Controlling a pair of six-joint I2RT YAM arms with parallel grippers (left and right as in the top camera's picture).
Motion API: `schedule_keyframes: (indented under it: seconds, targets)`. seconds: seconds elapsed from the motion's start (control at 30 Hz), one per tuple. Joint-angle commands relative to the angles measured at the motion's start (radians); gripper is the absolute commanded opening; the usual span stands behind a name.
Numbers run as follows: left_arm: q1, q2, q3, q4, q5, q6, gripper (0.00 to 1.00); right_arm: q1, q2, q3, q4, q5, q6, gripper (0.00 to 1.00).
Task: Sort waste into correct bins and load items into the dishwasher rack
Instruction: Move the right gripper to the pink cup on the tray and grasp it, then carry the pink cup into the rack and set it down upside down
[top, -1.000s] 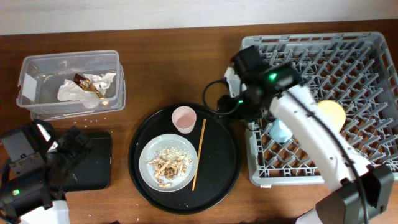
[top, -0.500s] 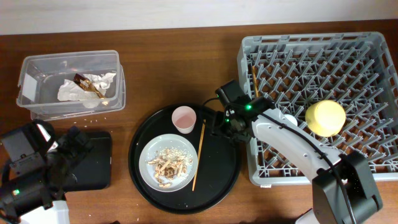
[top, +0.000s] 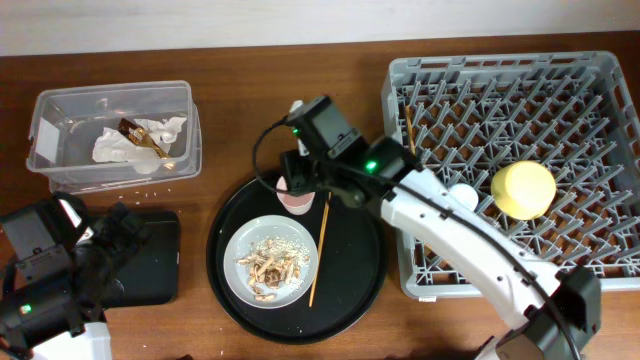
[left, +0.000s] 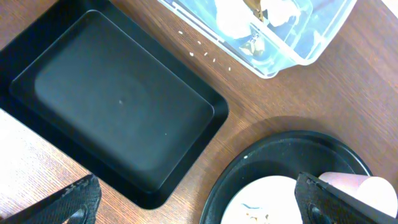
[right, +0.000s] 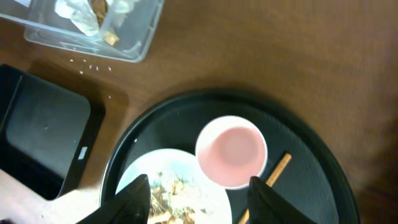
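Now hovering the right gripper (right: 200, 183) above the round black tray (right: 186, 101), holding its fingers (right: 135, 198) half open and gripping nothing. Seeing the pink cup (right: 231, 151) upright just ahead of the gap, nearer the finger at the view's right, touching neither finger. Seeing the white plate (right: 199, 202) with its food scraps (right: 168, 186) between the fingertips, just beside the cup. Catching one chopstick (right: 278, 169) lying on the round tray close beside the finger at the view's right. Finding the clear tub (right: 93, 28) with its napkins (right: 81, 12) well ahead and off to the left, and the shallow black rectangular tray (right: 37, 137) out beyond the left-side finger.

From overhead, sitting right over the cup, with the dishwasher rack (top: 500, 62) back behind the wrist, carrying the yellow bowl (top: 523, 190), the light-blue cup (top: 463, 193) partly hidden by the arm, and a second chopstick (top: 408, 130).

Meanwhile hanging the left gripper (left: 196, 186) above the table, fingers far apart and grasping nothing. Looking onto the rectangular tray just ahead, bare inside, with the tub farther ahead and the round tray near the right fingertip.
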Motion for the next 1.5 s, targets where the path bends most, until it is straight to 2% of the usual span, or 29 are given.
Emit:
schedule_keyframes:
  seconds: [0.0,0.07,0.13,0.17,0.2,0.43,0.47,0.57,0.63,0.73,0.83,0.93,1.03,1.13,1.27,1.47]
  targets:
    - [0.005,0.001,0.014,0.001,-0.007,0.002,0.99,0.047,0.088,0.022,0.009,0.023,-0.022,0.52]
    - [0.005,0.001,0.014,0.001,-0.007,0.002,0.99,0.071,0.180,0.085,-0.081,0.005,-0.058,0.51]
    - [0.005,0.001,0.014,0.001,-0.007,0.002,0.99,0.078,0.312,0.269,-0.280,-0.006,-0.109,0.54]
    - [0.005,0.001,0.014,0.001,-0.007,0.002,0.99,0.078,0.414,0.410,-0.411,0.002,-0.134,0.52]
    - [0.005,0.001,0.014,0.001,-0.007,0.002,0.99,0.079,0.449,0.457,-0.444,0.008,-0.134,0.51]
    - [0.005,0.001,0.014,0.001,-0.007,0.002,0.99,0.079,0.509,0.490,-0.365,0.051,-0.124,0.50]
    - [0.005,0.001,0.014,0.001,-0.007,0.002,0.99,0.079,0.516,0.485,-0.357,0.054,-0.122,0.48]
    - [0.005,0.001,0.014,0.001,-0.007,0.002,0.99,0.080,0.574,0.475,-0.353,0.049,-0.120,0.30]
    - [0.005,0.001,0.014,0.001,-0.007,0.002,0.99,0.087,0.602,0.475,-0.354,0.050,-0.110,0.26]
    - [0.005,0.001,0.014,0.001,-0.007,0.002,0.99,0.091,0.606,0.475,-0.349,0.053,-0.110,0.24]
    - [0.005,0.001,0.014,0.001,-0.007,0.002,0.99,0.090,0.602,0.480,-0.361,0.053,-0.110,0.11]
    - [0.005,0.001,0.014,0.002,-0.007,0.002,0.99,0.090,0.591,0.531,-0.413,0.053,-0.109,0.06]
    - [0.005,0.001,0.014,0.001,-0.007,0.002,0.99,0.090,0.586,0.640,-0.503,0.054,-0.110,0.04]
    - [0.005,0.001,0.014,0.001,-0.007,0.002,0.99,0.076,0.586,0.822,-0.678,0.059,-0.110,0.04]
    - [0.005,0.001,0.014,0.001,-0.007,0.002,0.99,-0.023,0.586,1.047,-0.915,0.130,-0.090,0.04]
    - [0.005,0.001,0.014,0.001,-0.007,0.002,0.99,-0.285,0.364,1.019,-0.915,-0.019,-0.180,0.04]
